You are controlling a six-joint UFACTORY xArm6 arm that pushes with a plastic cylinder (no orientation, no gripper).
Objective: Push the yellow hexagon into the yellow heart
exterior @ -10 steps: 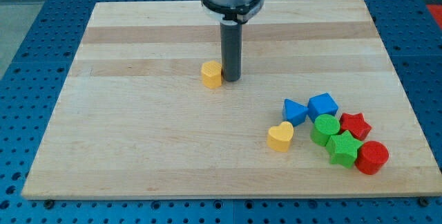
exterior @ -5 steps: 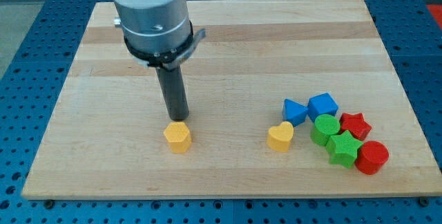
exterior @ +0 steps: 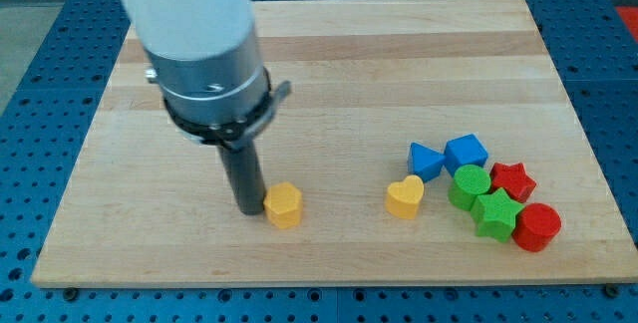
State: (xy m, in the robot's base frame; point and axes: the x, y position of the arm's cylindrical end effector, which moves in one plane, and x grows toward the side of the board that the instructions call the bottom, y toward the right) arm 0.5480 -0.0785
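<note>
Wooden board (exterior: 329, 64), my tip (exterior: 247, 209) touching yellow hexagon (exterior: 283, 204) on its left, yellow heart (exterior: 405, 197) well right.

Path hexagon to heart: bare board between yellow hexagon (exterior: 284, 204) and yellow heart (exterior: 405, 196).
My tip (exterior: 247, 208): touching the hexagon's left side.
Behind heart: blue triangle (exterior: 426, 160), blue cube (exterior: 466, 152), green cylinder (exterior: 469, 184), green star (exterior: 494, 213), red star (exterior: 512, 179), red cylinder (exterior: 538, 227), crowded near the board's right edge.

Wooden board (exterior: 329, 253) — eight coloured blocks (exterior: 478, 195)
</note>
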